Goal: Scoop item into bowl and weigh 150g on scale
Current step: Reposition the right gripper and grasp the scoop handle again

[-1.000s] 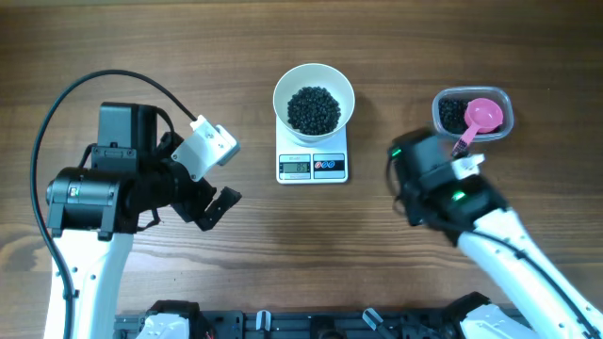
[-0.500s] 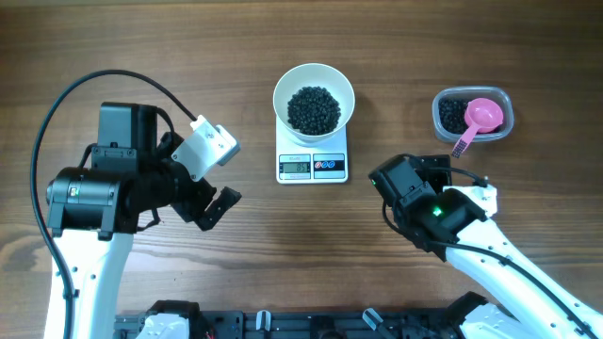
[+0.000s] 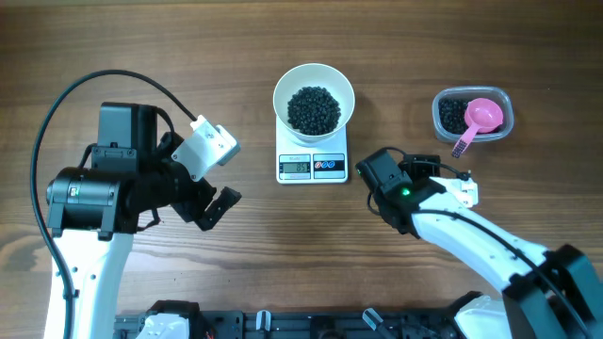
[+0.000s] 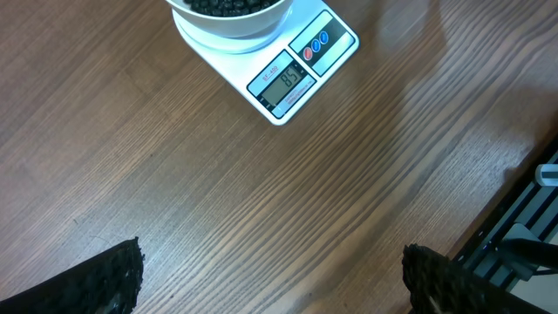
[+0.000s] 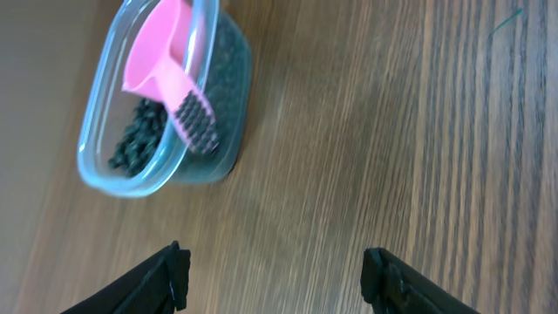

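**Overhead:** the bowl [image 3: 283, 89] sits on the scale [image 3: 287, 168] toward its 12 o'clock end, leaving the display [image 3: 296, 168] clear at 6 o'clock. The beans [image 3: 314, 108] form a dark heap in the middle of the bowl. The tub [image 3: 441, 102] is well apart, at 3 o'clock from the bowl, and holds more beans. The pink scoop [image 3: 485, 115] lies in it with the handle over the rim toward 7 o'clock. The right arm [image 3: 443, 221] has its wrist near the scale at 4 o'clock. The left arm [image 3: 94, 193] is well apart at 8 o'clock. The display digits cannot be made out from above.

**Left wrist:** the left gripper [image 4: 275, 270] is spread wide and holds nothing; only the finger ends show in the bottom corners. The scale is at 12 o'clock and the display looks like 85. The top edge cuts off the bowl.

**Right wrist:** the right gripper [image 5: 277, 275] has its jaws apart over bare table, with nothing between them. The tub is at 10 o'clock with the scoop resting inside. The frame is motion-blurred, and the scale and bowl are out of view.

**Status:** probably a bit past halfway, if that reading is right. More scoops are needed to reach the target, and the scoop is not in hand.
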### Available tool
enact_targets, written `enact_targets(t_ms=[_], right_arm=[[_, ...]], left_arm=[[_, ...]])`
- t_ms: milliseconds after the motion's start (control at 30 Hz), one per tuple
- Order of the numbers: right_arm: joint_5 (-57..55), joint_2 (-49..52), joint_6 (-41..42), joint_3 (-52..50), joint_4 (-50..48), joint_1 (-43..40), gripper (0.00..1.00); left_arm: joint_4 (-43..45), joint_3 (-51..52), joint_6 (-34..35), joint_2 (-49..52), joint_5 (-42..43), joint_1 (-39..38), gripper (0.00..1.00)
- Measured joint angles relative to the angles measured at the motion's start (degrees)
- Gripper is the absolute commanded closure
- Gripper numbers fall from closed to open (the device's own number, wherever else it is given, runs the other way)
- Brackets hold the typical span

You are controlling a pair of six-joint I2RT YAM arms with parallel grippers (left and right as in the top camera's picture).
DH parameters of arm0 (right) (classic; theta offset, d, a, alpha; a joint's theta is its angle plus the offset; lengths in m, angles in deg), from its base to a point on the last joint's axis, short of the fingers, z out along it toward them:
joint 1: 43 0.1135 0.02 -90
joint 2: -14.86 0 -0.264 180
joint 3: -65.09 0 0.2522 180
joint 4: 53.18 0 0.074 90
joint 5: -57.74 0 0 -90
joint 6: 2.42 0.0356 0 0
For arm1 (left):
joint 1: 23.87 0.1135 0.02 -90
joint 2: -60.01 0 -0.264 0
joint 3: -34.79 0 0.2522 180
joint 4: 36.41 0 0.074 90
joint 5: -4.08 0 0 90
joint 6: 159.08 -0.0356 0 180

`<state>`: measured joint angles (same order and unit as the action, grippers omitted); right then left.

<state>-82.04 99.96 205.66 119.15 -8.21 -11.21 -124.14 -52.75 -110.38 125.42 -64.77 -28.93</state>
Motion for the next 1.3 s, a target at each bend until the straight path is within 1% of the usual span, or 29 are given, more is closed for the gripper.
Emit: enact_targets(t_ms=[33,133,200,367,467,700,867,967,1133,1300], right_arm=[[-0.22,0.37,0.00,0.00,-0.13,-0.26,0.25],[-1.64,0.92,0.11,-0.09,-0.17,-0.87,0.23],[-3.41,0.94,0.17,-0.09,-0.13,-0.94,0.25],[-6.27,0.94,0.20,-0.11,-1.09,-1.16,0.35],[-6.84,0.94,0.20,-0.11,-1.49,-2.21,0.39],[-7.41,0.94,0.17,-0.11,-3.48,-5.97,0.40],[-7.76,1.79,0.17,-0.13,-7.82,-7.98,0.40],[-7.91,3.78,0.20,-0.13,-11.02,-8.46,0.41],[-7.91,6.45,0.17,-0.15,-11.65,-8.48,0.42],[-7.91,6.73,0.20,-0.15,-12.57,-8.61,0.43]], left_arm=[[0.00,0.00,0.00,0.00,0.00,0.00,0.00],[0.00,0.00,0.00,0.00,0.00,0.00,0.00],[0.00,0.00,0.00,0.00,0.00,0.00,0.00],[0.00,0.00,0.00,0.00,0.00,0.00,0.00],[-0.02,0.00,0.00,0.00,0.00,0.00,0.00],[0.02,0.00,0.00,0.00,0.00,0.00,0.00],[-0.02,0.00,0.00,0.00,0.00,0.00,0.00],[-0.02,0.00,0.00,0.00,0.00,0.00,0.00],[0.00,0.00,0.00,0.00,0.02,0.00,0.00],[0.00,0.00,0.00,0.00,0.00,0.00,0.00]])
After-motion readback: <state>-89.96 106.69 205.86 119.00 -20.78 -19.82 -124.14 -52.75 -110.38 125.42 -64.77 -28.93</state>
